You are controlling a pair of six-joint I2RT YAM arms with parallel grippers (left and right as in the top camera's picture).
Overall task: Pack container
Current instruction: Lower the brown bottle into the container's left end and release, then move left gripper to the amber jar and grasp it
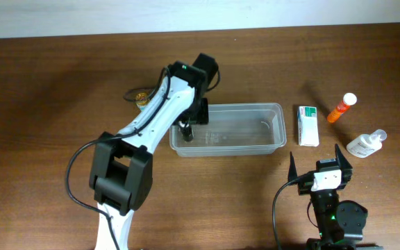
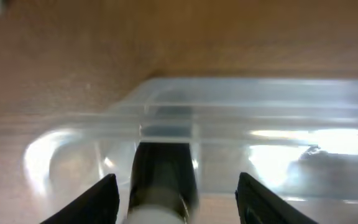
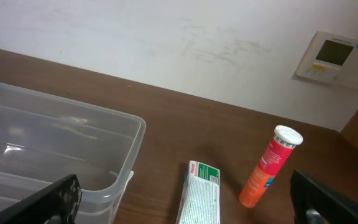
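Left gripper [image 1: 186,130] spread over left end of container [image 1: 248,105] — dark bottle [image 2: 163,171] between fingers.

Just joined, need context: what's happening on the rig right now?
Left end effector is down in the left end of the clear container, fingers open around a small dark bottle. Right end effector is open, holding nothing, near the container's right end. A green-and-white box, orange tube and clear bottle sit outside it, not yet packed.
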